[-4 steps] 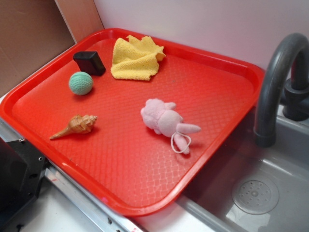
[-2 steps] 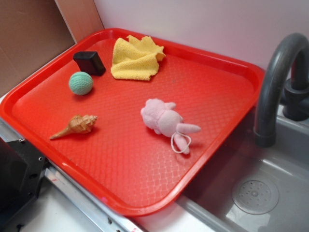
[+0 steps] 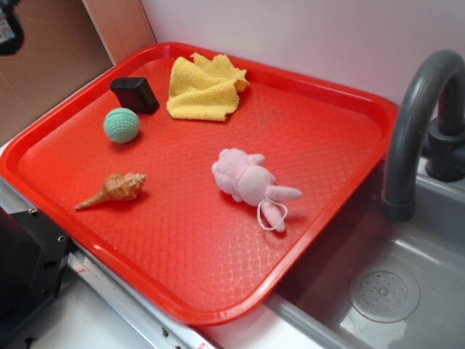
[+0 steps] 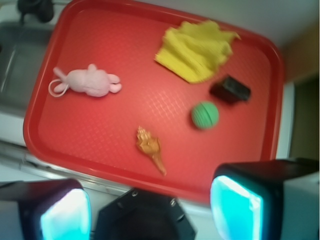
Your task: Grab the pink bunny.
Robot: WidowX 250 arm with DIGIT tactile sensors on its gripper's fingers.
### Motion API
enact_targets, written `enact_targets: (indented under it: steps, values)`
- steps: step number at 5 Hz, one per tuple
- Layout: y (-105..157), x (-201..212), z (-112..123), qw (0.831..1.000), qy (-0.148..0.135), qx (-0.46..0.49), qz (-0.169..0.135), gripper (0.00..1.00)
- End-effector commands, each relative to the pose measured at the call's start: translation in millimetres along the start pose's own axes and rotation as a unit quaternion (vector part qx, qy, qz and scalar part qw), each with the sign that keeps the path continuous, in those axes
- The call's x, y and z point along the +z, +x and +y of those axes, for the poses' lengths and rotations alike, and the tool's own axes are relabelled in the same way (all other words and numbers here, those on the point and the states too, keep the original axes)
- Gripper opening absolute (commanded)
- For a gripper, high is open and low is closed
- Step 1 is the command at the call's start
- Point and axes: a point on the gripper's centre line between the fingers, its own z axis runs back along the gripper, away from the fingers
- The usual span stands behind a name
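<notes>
The pink bunny (image 3: 247,182) lies on its side on the red tray (image 3: 320,102), right of centre, with its white string loop toward the tray's near right rim. In the wrist view the bunny (image 4: 90,82) is at the upper left of the tray (image 4: 100,135), far from my gripper (image 4: 150,212). My gripper is open and hangs high over the tray's left edge, with nothing between its cyan pads (image 4: 235,210). In the exterior view only a dark bit of the arm (image 3: 9,25) shows in the top left corner.
Also on the tray are a teal knitted ball (image 3: 121,125), a tan seashell (image 3: 116,189), a crumpled yellow cloth (image 3: 205,87) and a black block (image 3: 135,94). A grey faucet (image 3: 418,123) and sink (image 3: 385,291) stand to the tray's right.
A dark part of the arm has come into the exterior view's top left corner. Nothing on the tray has moved.
</notes>
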Motion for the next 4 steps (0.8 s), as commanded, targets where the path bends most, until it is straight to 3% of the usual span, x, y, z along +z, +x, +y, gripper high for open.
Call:
enact_targets:
  steps: [1, 2, 3, 4]
  values:
    - [73.3, -36.6, -15.4, 0.965, -0.012, -0.258, -0.041, 1.0]
    - [99.6, -55.8, -38.3, 0.925, 0.007, -0.379, -0.024, 1.0]
    - [102.5, -68.7, -59.3, 0.87, 0.002, -0.492, -0.027, 1.0]
    - [105.5, -87.2, -70.3, 0.855, -0.006, -0.518, -0.005, 1.0]
